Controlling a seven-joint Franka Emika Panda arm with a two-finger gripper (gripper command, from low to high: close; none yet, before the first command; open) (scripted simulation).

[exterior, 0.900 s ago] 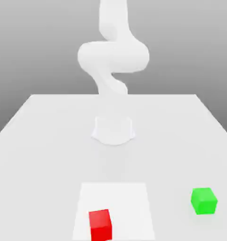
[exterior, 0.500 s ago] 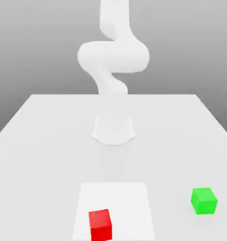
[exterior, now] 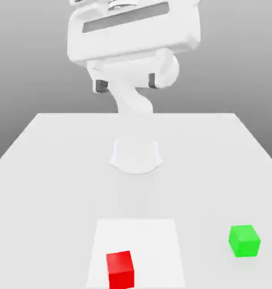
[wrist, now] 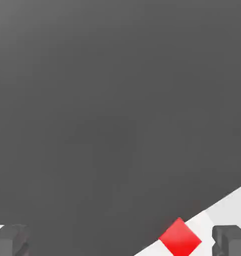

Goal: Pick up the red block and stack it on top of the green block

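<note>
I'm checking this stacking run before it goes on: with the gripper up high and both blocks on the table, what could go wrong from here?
1. The open gripper hangs high above the table, far from the red block; a long descent could land off-centre and nudge it.
2. The red block sits near the table's front edge, so a push might send it off.
3. The green block is small; a misaligned release could topple the stack.
</note>
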